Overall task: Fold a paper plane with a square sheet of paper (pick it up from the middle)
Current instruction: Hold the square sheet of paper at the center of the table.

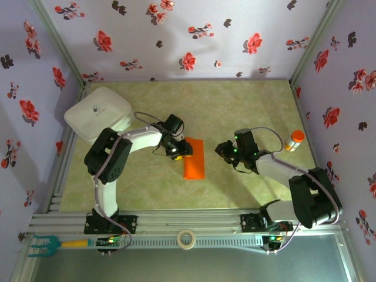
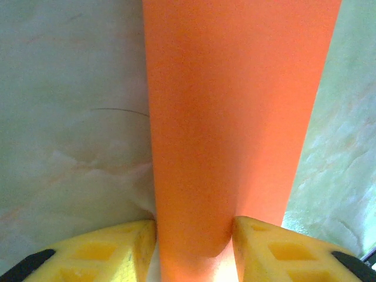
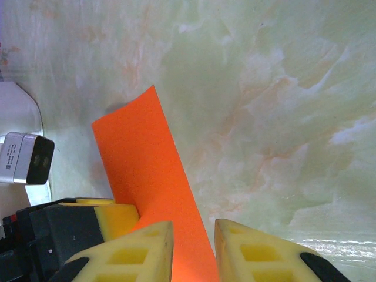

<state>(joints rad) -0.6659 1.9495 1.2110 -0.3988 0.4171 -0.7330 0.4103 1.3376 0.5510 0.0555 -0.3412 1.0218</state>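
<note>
One square sheet of paper point(image 1: 194, 160), orange, folded to a narrow rectangle, at the middle of the bench point(image 1: 235, 106) between the arms; left end effector point(image 1: 180, 150) part open at its left edge, paper visible in the gap between the yellow pads; right end effector point(image 1: 222, 149) parted, empty, just beside its right edge.

Matt paper point(image 2: 235, 117), smooth glossy tabletop point(image 2: 70, 117)

lavender walls point(image 1: 194, 35) with red and dark flowers enclose a pale green marbled table point(image 1: 247, 100).
</note>
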